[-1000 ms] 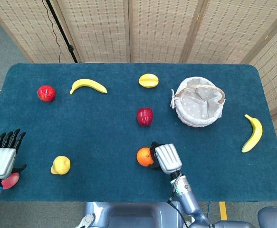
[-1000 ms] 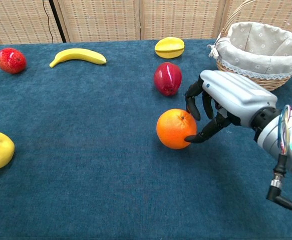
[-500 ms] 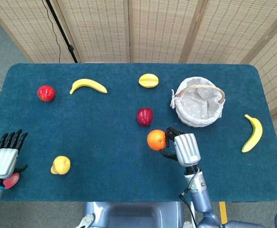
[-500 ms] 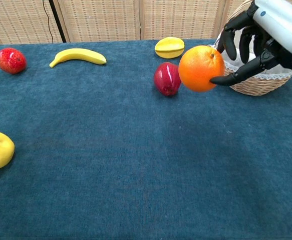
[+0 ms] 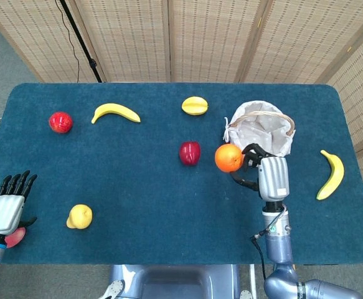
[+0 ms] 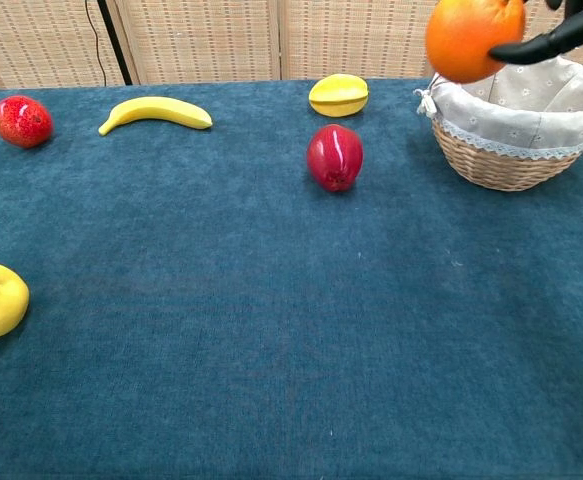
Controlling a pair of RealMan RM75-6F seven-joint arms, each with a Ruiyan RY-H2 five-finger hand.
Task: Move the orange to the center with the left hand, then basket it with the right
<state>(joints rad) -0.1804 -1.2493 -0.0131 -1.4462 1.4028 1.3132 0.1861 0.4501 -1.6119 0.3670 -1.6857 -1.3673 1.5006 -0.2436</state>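
Note:
My right hand (image 5: 267,171) holds the orange (image 5: 228,157) in the air, just left of the lined wicker basket (image 5: 262,133). In the chest view the orange (image 6: 473,36) hangs high at the top edge, over the basket's (image 6: 516,150) left rim, with only dark fingertips (image 6: 556,38) of that hand showing. My left hand (image 5: 7,204) rests open at the table's near left edge, holding nothing.
On the blue table lie a dark red apple (image 5: 190,152), a yellow starfruit-like fruit (image 5: 195,105), a banana (image 5: 115,113), a red fruit (image 5: 60,122), a yellow lemon (image 5: 80,217) and a second banana (image 5: 331,174) at the far right.
My right hand has lifted the orange off the table and carried it up and rightward, close to the basket. The left hand has stayed put.

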